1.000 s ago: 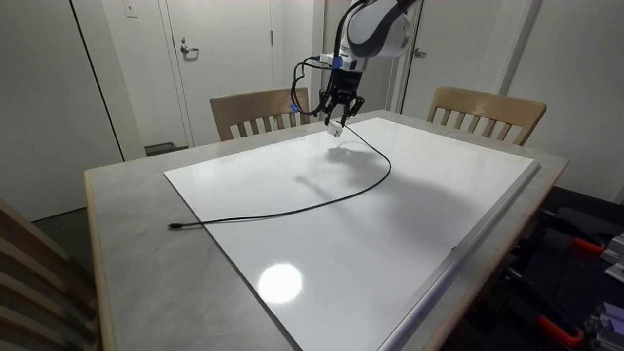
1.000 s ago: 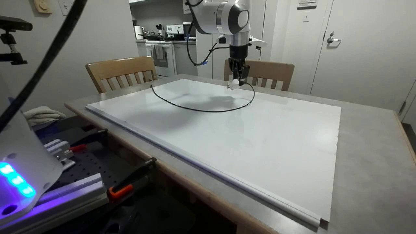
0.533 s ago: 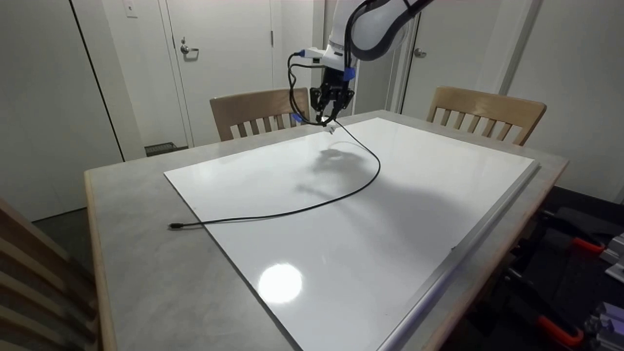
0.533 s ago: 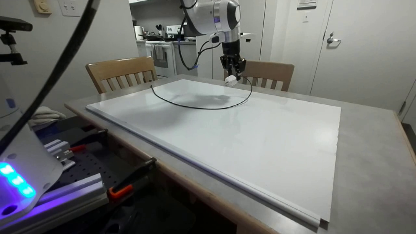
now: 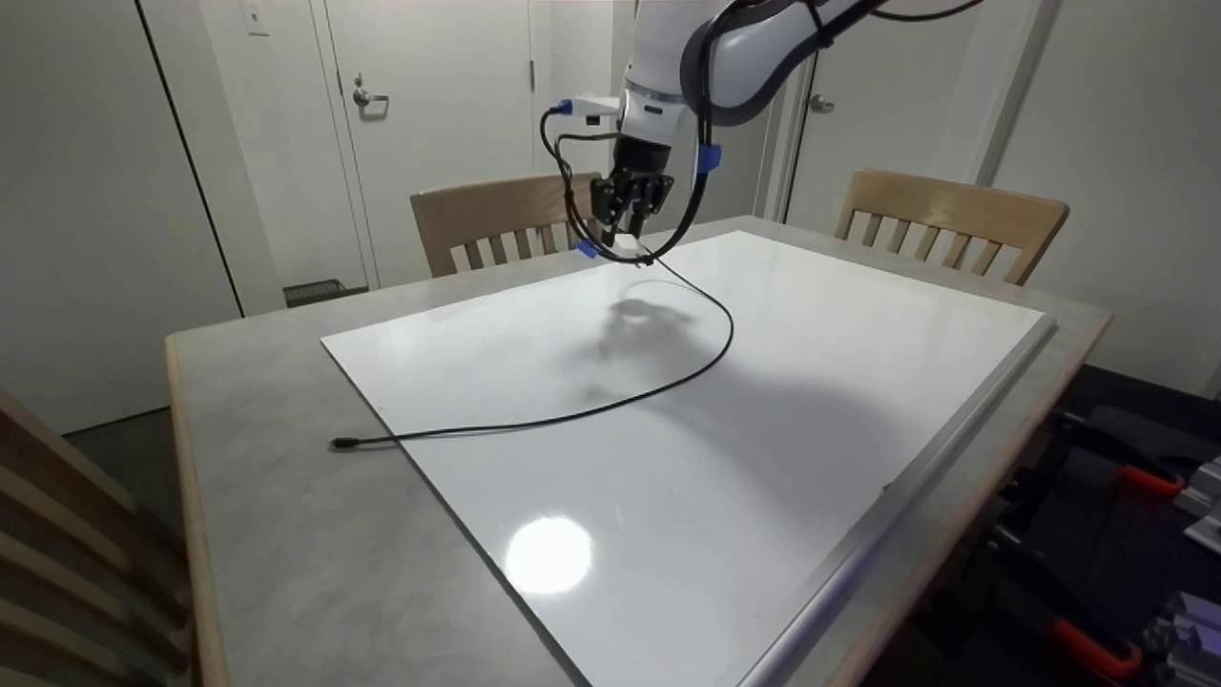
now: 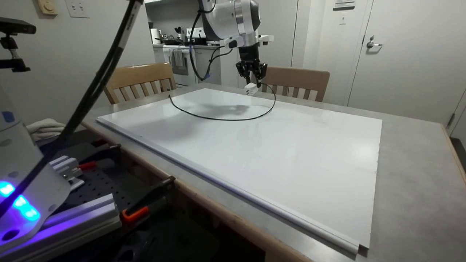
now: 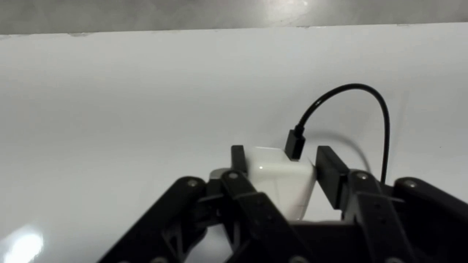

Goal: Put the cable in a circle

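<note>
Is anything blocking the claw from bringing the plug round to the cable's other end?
Nothing I can see stands between the white plug in the claw and the cable's loose end. Only the arm's own wire and the cable itself dangle beside the claw.

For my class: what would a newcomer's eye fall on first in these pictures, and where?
Most likely the black cable, sweeping in an open curve over the white board, one end on the grey tabletop. Next, the gripper, holding a white plug adapter above the board, the cable's other end plugged into it. Then perhaps the glowing blue lights, lower left in an exterior view.
</note>
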### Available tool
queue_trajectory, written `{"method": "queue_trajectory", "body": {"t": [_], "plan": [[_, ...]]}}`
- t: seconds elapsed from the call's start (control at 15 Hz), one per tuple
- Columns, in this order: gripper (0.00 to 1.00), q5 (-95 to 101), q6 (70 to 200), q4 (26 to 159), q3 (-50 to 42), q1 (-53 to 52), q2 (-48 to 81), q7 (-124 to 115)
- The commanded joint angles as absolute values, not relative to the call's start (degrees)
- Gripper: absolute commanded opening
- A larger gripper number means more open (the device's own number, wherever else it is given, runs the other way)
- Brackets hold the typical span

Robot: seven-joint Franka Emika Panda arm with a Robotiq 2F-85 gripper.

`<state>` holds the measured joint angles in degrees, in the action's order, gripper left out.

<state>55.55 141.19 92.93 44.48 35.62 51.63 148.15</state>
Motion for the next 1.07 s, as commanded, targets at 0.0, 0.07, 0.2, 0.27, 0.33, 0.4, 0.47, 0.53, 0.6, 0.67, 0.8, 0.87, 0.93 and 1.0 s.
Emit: {"method": "queue_trajectory", "body": {"t": [0.0,0.07,0.2,0.27,0.33,0.4,0.47,0.53,0.6,0.67,0.8,0.87,0.93,1.0], "plan": [[0.26,47.69,145.29,93.64,36.99,30.45,47.59,151.19],[0.26,53.54,141.63,92.75,43.73,34.78,51.59,149.42],[0.26,55.28,140.44,93.01,46.24,35.19,53.12,149.13],[0.26,55.51,139.50,93.06,47.95,35.60,54.05,149.09],[0.26,54.58,138.04,92.74,48.60,35.20,54.75,149.08],[0.26,54.28,136.90,92.65,49.73,35.25,55.32,149.02],[0.26,53.47,135.28,92.32,50.16,34.75,55.67,148.90],[0.26,52.90,133.77,92.17,50.69,34.50,55.78,148.90],[0.26,51.99,132.15,92.14,50.75,34.21,55.67,149.47],[0.26,51.13,130.74,92.16,50.68,33.95,55.36,149.58],[0.26,49.58,128.29,92.33,50.71,33.78,54.96,149.48],[0.26,48.99,127.49,92.32,50.83,33.70,55.02,149.48],[0.26,48.61,126.89,92.12,50.84,33.42,55.19,149.35],[0.26,48.31,126.70,91.87,50.85,33.09,55.46,149.24]]}}
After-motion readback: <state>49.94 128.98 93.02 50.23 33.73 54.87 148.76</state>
